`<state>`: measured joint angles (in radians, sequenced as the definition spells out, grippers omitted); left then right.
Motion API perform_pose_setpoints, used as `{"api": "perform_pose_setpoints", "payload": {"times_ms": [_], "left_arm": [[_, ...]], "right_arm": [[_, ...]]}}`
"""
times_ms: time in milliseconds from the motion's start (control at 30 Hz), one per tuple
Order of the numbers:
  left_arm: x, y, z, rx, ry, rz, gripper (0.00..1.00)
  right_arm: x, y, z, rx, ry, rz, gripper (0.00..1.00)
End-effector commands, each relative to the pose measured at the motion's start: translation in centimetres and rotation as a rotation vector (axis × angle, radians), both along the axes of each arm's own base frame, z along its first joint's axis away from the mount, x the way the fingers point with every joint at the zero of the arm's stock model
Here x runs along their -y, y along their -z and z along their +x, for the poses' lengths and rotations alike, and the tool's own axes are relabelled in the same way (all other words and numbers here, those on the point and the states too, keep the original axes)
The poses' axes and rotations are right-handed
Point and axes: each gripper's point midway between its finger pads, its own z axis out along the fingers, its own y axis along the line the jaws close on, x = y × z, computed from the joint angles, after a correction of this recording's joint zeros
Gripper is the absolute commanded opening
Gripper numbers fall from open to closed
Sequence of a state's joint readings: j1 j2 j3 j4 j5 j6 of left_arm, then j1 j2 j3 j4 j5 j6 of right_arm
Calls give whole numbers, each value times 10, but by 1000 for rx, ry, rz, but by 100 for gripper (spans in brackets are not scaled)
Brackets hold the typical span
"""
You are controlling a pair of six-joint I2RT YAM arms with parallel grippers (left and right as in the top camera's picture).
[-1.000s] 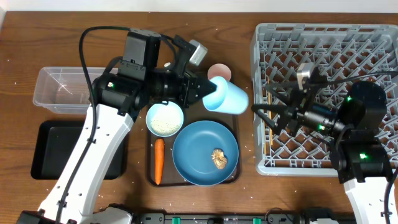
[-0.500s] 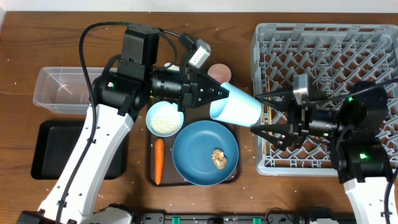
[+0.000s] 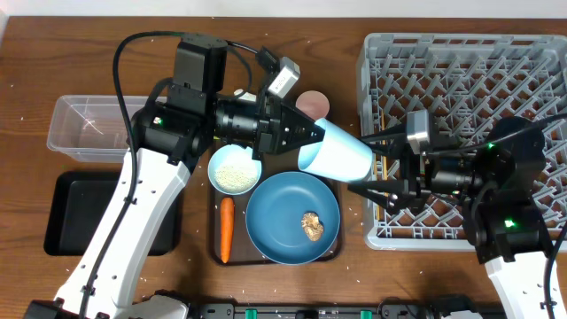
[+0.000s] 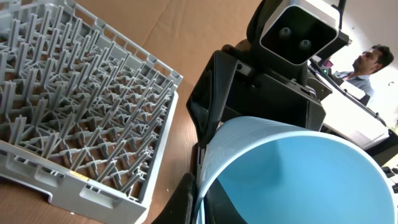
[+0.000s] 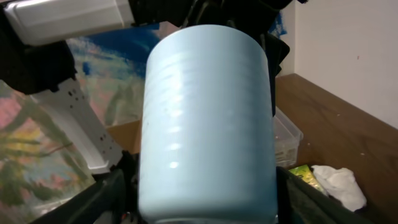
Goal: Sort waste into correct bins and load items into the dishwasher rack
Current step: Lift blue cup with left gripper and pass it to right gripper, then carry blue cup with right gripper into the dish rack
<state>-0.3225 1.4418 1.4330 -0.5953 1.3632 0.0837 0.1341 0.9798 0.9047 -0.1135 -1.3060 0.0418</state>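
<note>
**Overhead view.** The left gripper (image 3: pixel 306 137) is clamped on the rim of the small light-blue plastic cup (image 3: pixel 341 155). The cup hangs on its side over the right edge of the dark-brown rectangular serving tray (image 3: pixel 214 252), just beside the large square grey plastic dishwasher rack (image 3: pixel 461 53). Its closed end points at the right gripper (image 3: pixel 376 164), whose jaws stand wide, one finger either side of that end; contact cannot be told. On the tray are a small white bowl of rice (image 3: pixel 235 168), a small orange carrot (image 3: pixel 226 229) and a large round blue plate (image 3: pixel 283 208) bearing a small brown food lump (image 3: pixel 312 226).

**Left wrist view.** The cup's open mouth fills the lower right; the rack lies at left.

**Right wrist view.** The cup's ribbed wall fills the centre, between the spread fingers (image 5: pixel 102 199). Behind it lie a crumpled white tissue (image 5: pixel 336 183) and a clear plastic rectangular tub (image 5: pixel 287 134).
</note>
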Motion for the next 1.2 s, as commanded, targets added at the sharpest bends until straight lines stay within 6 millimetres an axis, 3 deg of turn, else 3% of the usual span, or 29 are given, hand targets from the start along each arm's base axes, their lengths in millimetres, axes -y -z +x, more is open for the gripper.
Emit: {"api": "perform_pose_setpoints", "payload": {"times_ms": [0,100,133,200,333,533,633,800,900,1000,1167], "left_arm": [[-2,-5,-2,26,11,-16,6],[-2,-5,-2,25,10,-16,7],[-2,-5,-2,25,10,-16,16],[-2,-5,-2,26,9,-16,45],[-5,-5,2,18,-6,-13,69],[-25,-5,21,-27,-91,-9,70],[-38,-5,31,-50,-139,-8,70],[-50,-3,38,-70,-181,-5,70],[-50,-2,38,-81,-182,-2,70],[-50,-2,37,-87,-182,0,70],[-50,-2,37,-87,-182,0,70]], "right_arm": [[-5,-8,-3,20,-5,2,65],[-5,-8,-3,19,-2,2,57],[-5,-8,-2,20,0,2,56],[-2,-7,5,-3,49,-1,51],[9,-5,19,-46,128,-1,50],[53,16,52,-194,354,-22,47],[88,21,76,-300,552,5,45],[145,30,96,-563,852,95,45],[185,54,96,-699,1097,54,45],[237,74,83,-779,1409,-47,46],[287,72,55,-834,1699,-170,47]]}}
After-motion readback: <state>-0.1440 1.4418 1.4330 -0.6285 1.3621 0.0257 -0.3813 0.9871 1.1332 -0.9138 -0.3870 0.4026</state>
